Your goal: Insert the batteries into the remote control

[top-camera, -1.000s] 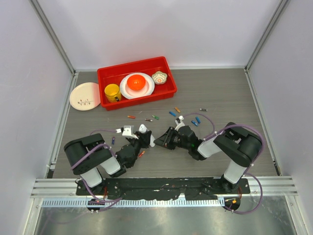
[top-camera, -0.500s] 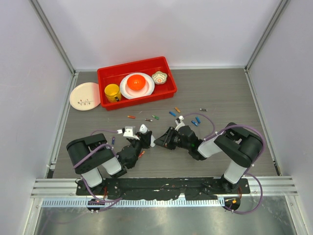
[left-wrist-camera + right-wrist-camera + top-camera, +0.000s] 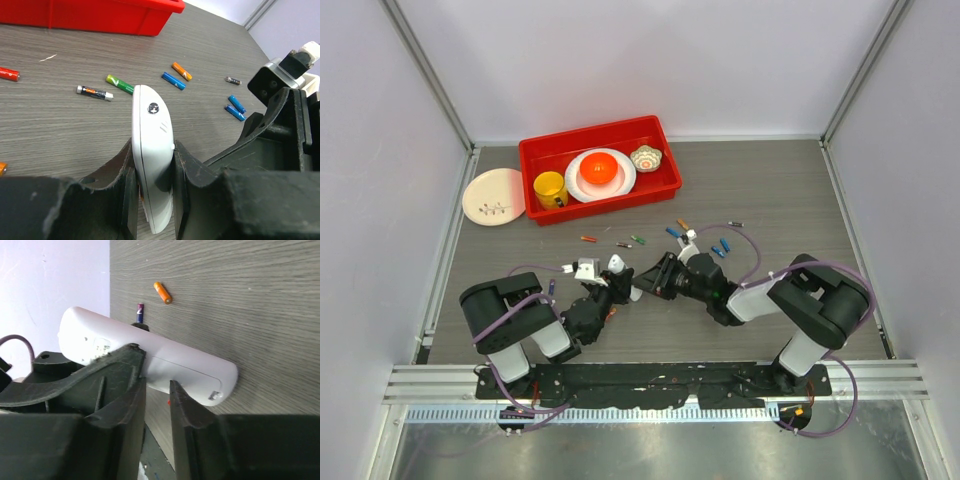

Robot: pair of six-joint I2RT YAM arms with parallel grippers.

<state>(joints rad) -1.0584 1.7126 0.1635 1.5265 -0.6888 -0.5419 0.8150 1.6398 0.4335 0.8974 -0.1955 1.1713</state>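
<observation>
The white remote control (image 3: 617,270) stands on its edge, clamped between my left gripper's (image 3: 609,292) fingers; in the left wrist view the remote (image 3: 152,150) fills the gap between both pads. My right gripper (image 3: 657,281) faces it from the right. In the right wrist view its fingertips (image 3: 137,365) are a narrow gap apart and rest against the remote's back cover (image 3: 185,367), with nothing between them. Loose batteries lie beyond on the table: red (image 3: 7,74), silver-black (image 3: 94,92), green (image 3: 119,83), blue (image 3: 173,81), orange (image 3: 181,71), dark grey (image 3: 232,80).
A red tray (image 3: 665,175) at the back holds a yellow mug (image 3: 550,189), an orange bowl on a plate (image 3: 599,169) and a small bowl (image 3: 646,158). A cream plate (image 3: 492,196) lies left of it. An orange battery (image 3: 162,292) and a dark one (image 3: 140,313) lie near the left arm.
Both grippers have edged slightly away from the arm bases. The left gripper still holds the remote, and the right gripper stays against it.
</observation>
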